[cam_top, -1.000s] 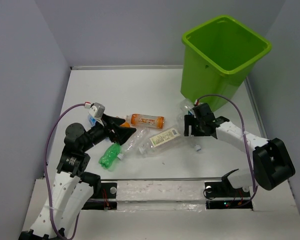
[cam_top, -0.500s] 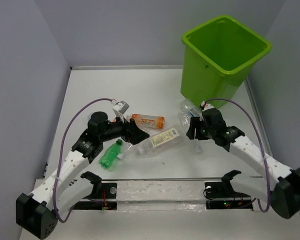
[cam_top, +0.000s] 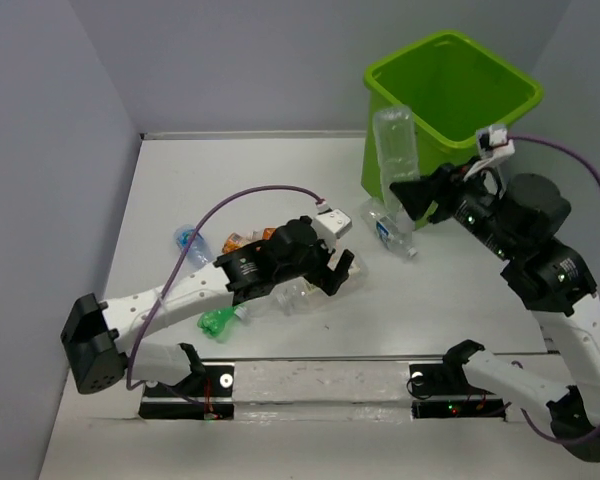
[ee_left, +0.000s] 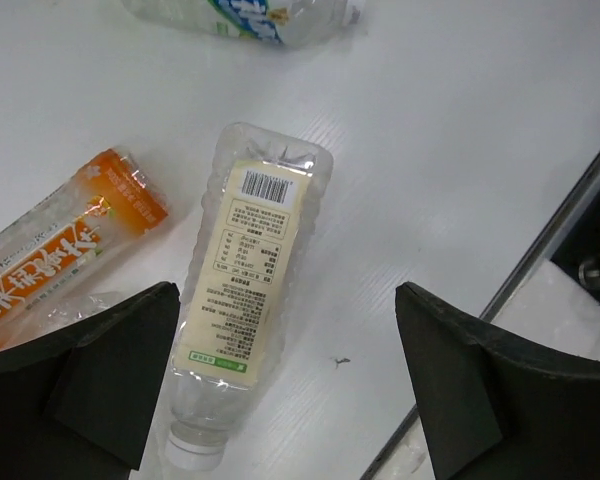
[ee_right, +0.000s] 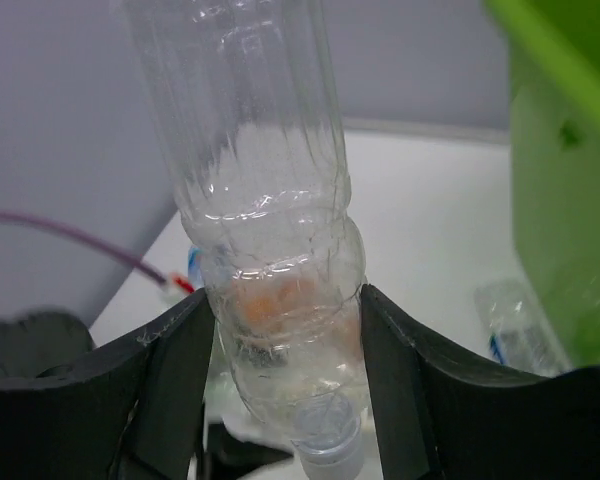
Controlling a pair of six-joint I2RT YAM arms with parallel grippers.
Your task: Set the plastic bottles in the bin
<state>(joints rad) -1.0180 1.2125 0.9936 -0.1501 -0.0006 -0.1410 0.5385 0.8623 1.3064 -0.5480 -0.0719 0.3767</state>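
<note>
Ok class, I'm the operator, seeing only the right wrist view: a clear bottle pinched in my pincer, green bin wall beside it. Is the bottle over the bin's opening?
Observer: No. From above, the clear bottle is held upright in front of the outer left wall of the bin, not over its opening.
Operator: And the other pincer?
Observer: The left pincer is open above a labelled bottle lying on the table.
Operator: Anything else left?
Observer: A green bottle lies left of that one, by the near edge.
</note>
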